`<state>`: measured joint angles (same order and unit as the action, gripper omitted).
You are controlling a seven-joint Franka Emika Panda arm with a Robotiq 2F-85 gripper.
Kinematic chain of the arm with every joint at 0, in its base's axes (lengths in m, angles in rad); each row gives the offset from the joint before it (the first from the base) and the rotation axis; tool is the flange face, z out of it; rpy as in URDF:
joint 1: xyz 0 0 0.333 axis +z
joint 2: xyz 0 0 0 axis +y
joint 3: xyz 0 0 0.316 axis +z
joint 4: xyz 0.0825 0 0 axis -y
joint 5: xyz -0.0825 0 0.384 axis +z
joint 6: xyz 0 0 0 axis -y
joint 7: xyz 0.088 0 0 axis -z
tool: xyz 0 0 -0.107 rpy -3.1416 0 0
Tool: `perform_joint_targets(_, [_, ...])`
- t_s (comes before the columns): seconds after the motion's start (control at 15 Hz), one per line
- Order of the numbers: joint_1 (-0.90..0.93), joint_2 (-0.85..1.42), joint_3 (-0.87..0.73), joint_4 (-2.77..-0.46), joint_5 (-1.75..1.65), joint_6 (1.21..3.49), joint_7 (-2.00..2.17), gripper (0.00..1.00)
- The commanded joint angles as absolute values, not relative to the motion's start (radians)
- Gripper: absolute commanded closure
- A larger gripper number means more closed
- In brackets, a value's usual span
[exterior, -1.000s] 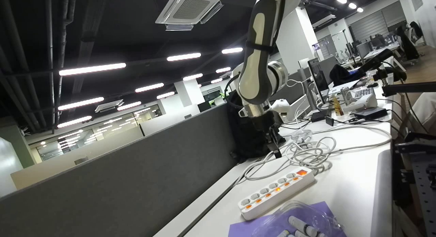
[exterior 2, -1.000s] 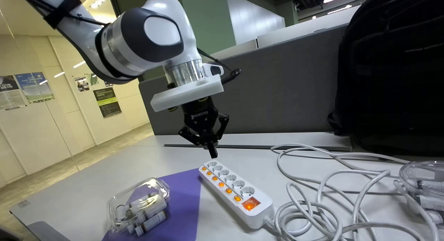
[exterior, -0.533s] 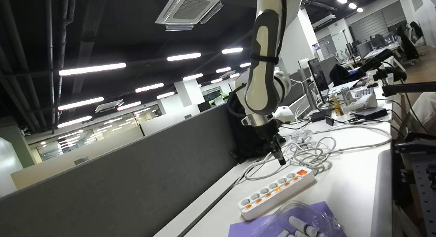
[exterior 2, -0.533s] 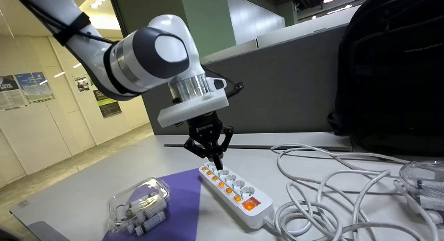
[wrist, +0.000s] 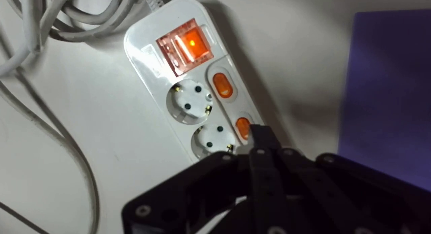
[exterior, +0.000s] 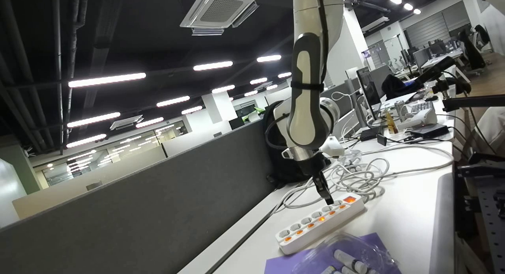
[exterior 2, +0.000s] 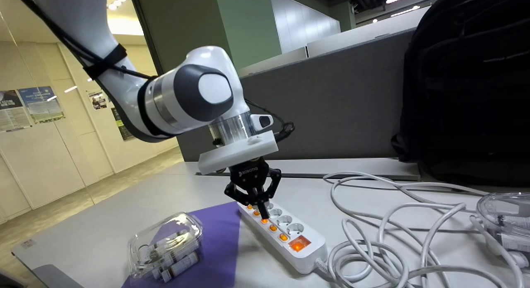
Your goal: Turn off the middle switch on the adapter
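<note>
The adapter is a white power strip with a row of small orange switches beside its sockets and a large lit orange switch at the cord end. It lies on the desk in both exterior views and the wrist view. My gripper is shut and empty, pointing down over the strip. In an exterior view its tip appears just above a brightly lit middle switch; contact cannot be told. In the wrist view the fingertips partly cover the second small switch and hide those beyond.
White cables lie coiled at the strip's cord end. A purple sheet and a clear plastic box of white tubes lie beside the strip. A grey partition and a black backpack stand behind.
My shut gripper has moved almost straight down to the strip. The strip has not moved.
</note>
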<state>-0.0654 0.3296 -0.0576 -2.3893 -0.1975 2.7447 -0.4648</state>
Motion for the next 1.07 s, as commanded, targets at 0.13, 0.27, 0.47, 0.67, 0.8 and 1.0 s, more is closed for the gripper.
perform_joint_targets(0.13, [-0.079,0.407,-0.025,-2.329,-0.193,2.758,-0.419,1.00])
perform_joint_targets(0.27, [-0.086,0.428,-0.013,-2.310,-0.182,2.749,-0.421,1.00])
perform_joint_targets(0.47, [-0.096,0.453,0.001,-2.289,-0.161,2.748,-0.421,1.00])
perform_joint_targets(0.67, [-0.116,0.469,0.024,-2.271,-0.127,2.748,-0.427,1.00])
perform_joint_targets(0.8, [-0.130,0.473,0.042,-2.267,-0.104,2.750,-0.434,1.00])
perform_joint_targets(1.0, [-0.148,0.466,0.068,-2.268,-0.074,2.752,-0.443,1.00])
